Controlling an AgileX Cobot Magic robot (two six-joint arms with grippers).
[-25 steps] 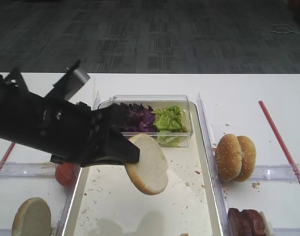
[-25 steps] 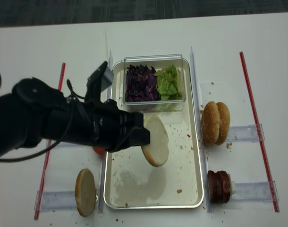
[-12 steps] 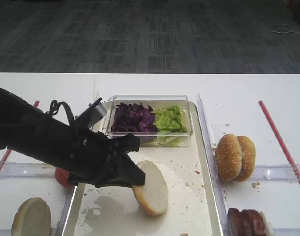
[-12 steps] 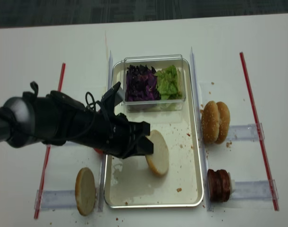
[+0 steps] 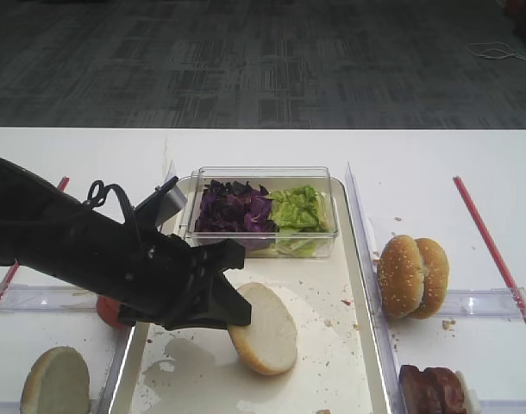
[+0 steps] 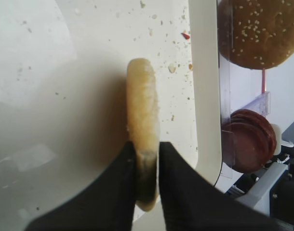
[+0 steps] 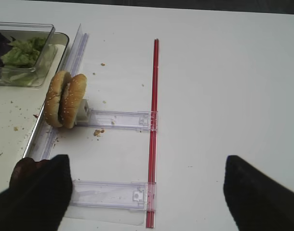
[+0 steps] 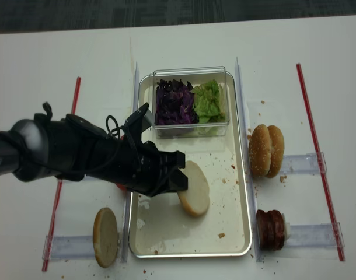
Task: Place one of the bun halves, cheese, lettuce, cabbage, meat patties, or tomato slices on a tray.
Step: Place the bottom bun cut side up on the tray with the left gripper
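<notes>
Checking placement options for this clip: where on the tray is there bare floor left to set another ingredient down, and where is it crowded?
The tray has bare floor along its near end, below the bun half and left gripper, and a strip between the bun and the right rim. The far end is filled by the clear tub holding cabbage and lettuce.

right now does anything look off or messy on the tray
The bun half isn't flat: it leans on its edge on the tray, its rim between the left gripper's fingers. Crumbs dot the tray floor. The salad tub sits squarely at the far end.
</notes>
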